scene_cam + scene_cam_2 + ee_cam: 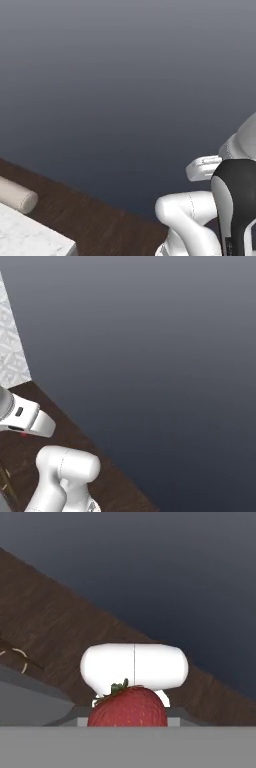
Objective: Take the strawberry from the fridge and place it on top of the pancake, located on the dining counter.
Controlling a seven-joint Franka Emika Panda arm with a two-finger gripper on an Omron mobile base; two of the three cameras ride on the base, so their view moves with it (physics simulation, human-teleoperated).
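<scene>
- While the arm stands folded at the lower right of the left base view, the strawberry [127, 706] sits at the bottom centre of the hand view, right at the tool [128, 721], red body low and green leaves at its upper left
- Tool state: the fingertips themselves show on either side of the fruit at the lower edge, the jaws stand apart by the strawberry's width and the fruit sits exactly between them, so I judge the tool clamped on the strawberry
- Orientation: the strawberry's leafy cap tilts up and slightly left in the hand view; its long axis seems to run away from the camera, though the lower half is cut off, so I cannot be sure
- Behind the fruit a white rounded robot link crosses the middle of the hand view, above dark brown wooden floor [45, 637]
- Key relation: a corner of the white marble worktop [30, 237] shows at the lower left of the left base view, well apart from the arm, with a pale cylinder [17, 195] just beyond it
- Judgement: the pancake is not yet reached; the carried fruit must travel toward that lower-left side
</scene>
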